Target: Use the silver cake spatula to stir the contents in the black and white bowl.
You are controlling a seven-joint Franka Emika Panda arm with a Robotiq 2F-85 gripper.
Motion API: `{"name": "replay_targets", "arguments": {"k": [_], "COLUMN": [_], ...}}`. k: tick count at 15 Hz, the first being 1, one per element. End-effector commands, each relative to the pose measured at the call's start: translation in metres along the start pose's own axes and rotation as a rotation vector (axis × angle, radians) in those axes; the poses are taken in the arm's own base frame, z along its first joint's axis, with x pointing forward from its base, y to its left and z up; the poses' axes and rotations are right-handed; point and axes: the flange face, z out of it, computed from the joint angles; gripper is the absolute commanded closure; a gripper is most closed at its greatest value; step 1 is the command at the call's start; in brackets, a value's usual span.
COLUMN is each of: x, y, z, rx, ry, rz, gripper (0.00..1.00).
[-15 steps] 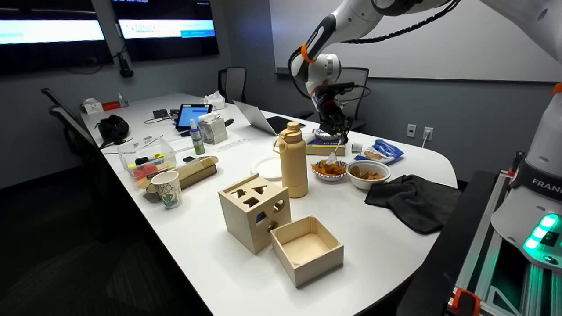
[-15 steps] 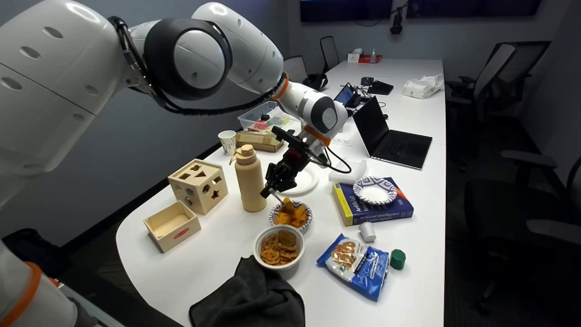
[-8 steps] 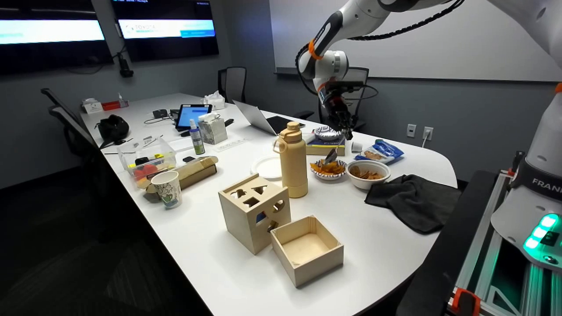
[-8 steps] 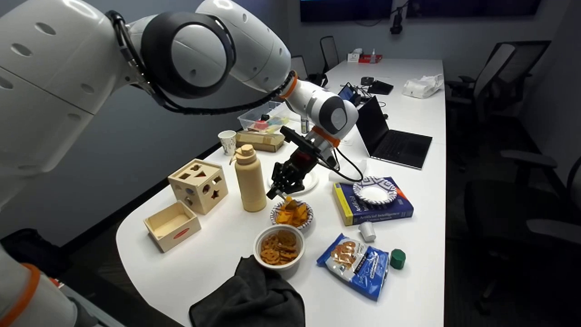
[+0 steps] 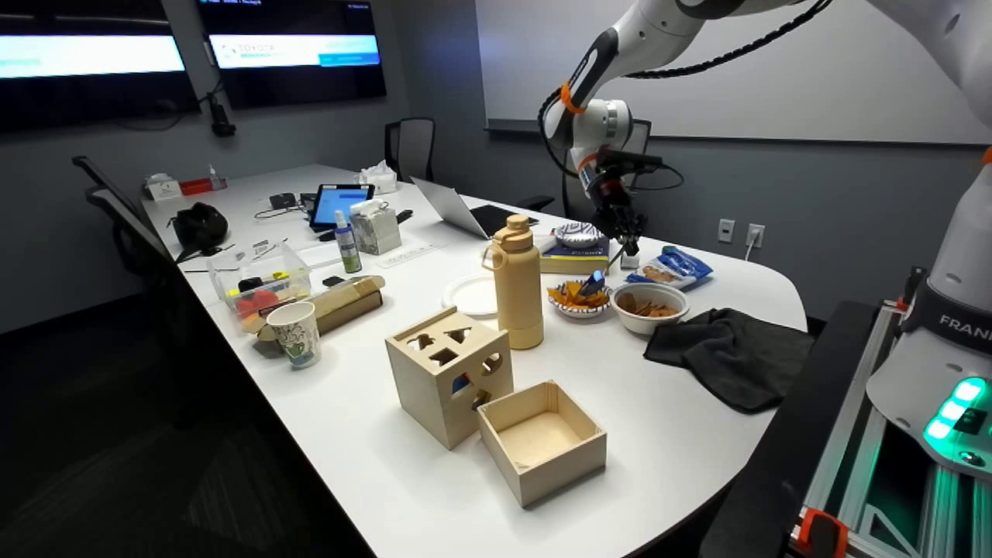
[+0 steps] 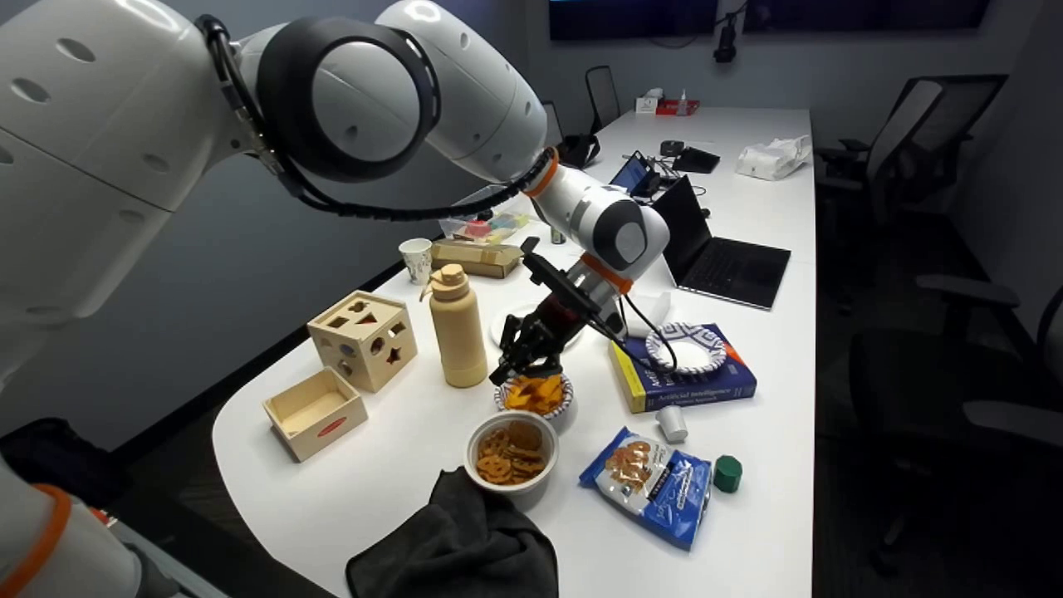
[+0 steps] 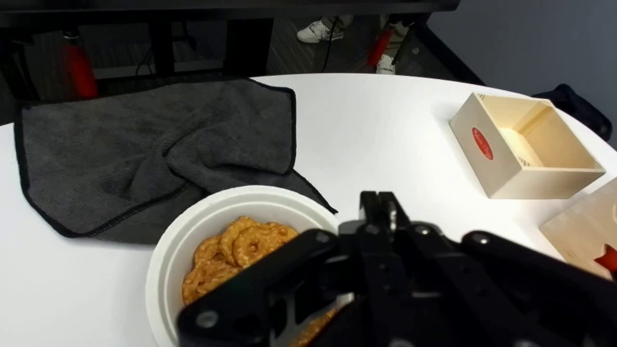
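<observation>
A slim silver metal spatula [image 5: 595, 281] is pinched by the black two-fingered gripper [image 7: 379, 205], whose fingers are pressed nearly together, with a glint of metal seen at their tips. In an exterior view the spatula's flat blade is tilted over a small, round, dark-and-white patterned bowl [image 5: 578, 312], in which orange chips [image 6: 536, 394] are heaped; whether the chips are touched cannot be told. Just beside the patterned bowl a larger round white bowl [image 5: 649, 325] is placed, filled with brown pretzel crackers [image 6: 508, 455], and farther from the patterned bowl a crumpled dark grey cloth [image 5: 728, 360] is laid. In an exterior view the patterned bowl is flanked by a tall tan bottle [image 6: 459, 332] and a thick blue-and-yellow book [image 6: 689, 390]. Well apart from the patterned bowl, a pale, hole-pierced wooden cube [image 5: 438, 387] and a shallow pale wooden box [image 5: 562, 471] are seen.
</observation>
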Motion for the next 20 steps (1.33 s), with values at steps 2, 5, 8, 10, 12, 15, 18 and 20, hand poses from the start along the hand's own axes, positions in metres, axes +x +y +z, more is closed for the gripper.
{"name": "replay_targets", "arguments": {"k": [2,5,8,10,12,15,18,20], "x": [-0.012,-0.012,-0.012,-0.014,-0.014,-0.014,-0.011,-0.011], "y": [0.01,0.012,0.016,0.021,0.027,0.038,0.047,0.053], "z": [0.009,0.015,0.024,0.029,0.034,0.04,0.046,0.05], "rx": [0.058,0.1,0.122,0.135,0.159,0.209,0.253,0.273], "ry": [0.109,0.161,0.172,0.17,0.167,0.157,0.159,0.157], "rz": [0.0,-0.007,-0.017,-0.03,-0.044,-0.079,-0.106,-0.115], "gripper": [0.99,0.99,0.99,0.99,0.99,0.99,0.99,0.99]}}
